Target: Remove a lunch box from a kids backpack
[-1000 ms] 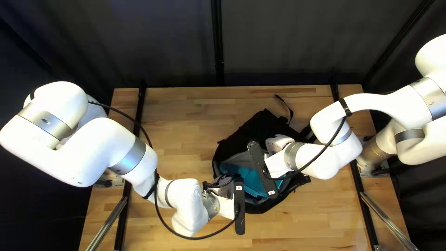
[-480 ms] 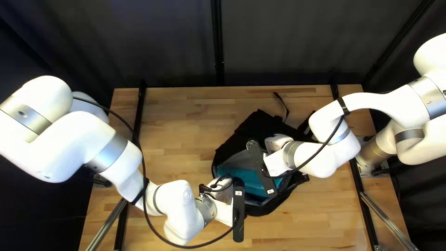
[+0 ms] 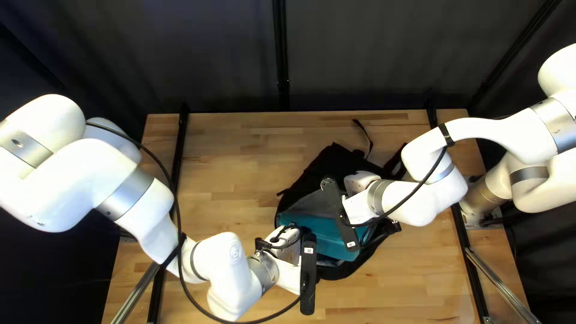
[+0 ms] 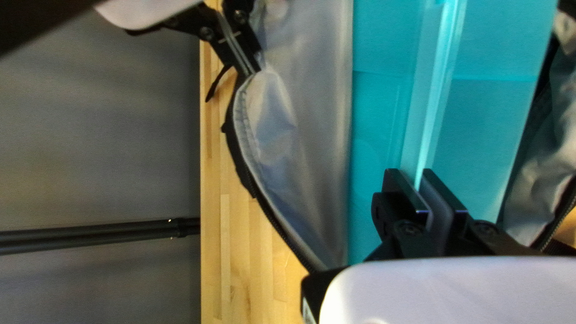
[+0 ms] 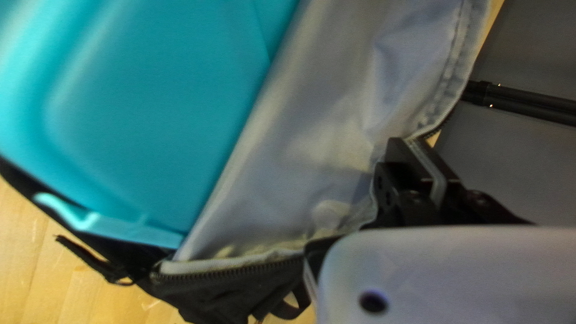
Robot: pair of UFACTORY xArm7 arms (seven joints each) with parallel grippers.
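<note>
The box (image 3: 330, 240), turquoise, lies inside the open bag (image 3: 321, 165), a little right of mid-table, the bag's mouth toward the table's near edge. The left gripper (image 4: 410, 175) is closed to a narrow gap on the box's raised ridge (image 4: 447, 48). The right gripper (image 5: 411, 142) is nearly closed too, pinching the edge of the grey lining (image 5: 324, 120) near the zip (image 5: 222, 273). The step in hand looks to be drawing the box out while the bag is held back. A slow, straight pull upward and across the box's length, toward the near edge, should suit it; the right gripper should anchor the lining without lifting. The ridge looks thin and smooth, so a jerk or twist could slip the grip. A turquoise tab (image 5: 96, 222) at one end of the box may catch on the bag's rim, and the lining beside the box could fold and drag. The left arm's cable (image 3: 179, 240) loops low beside it and needs slack. A strap (image 3: 363, 135) trails toward the table's (image 3: 234, 150) far edge, out of the way.
</note>
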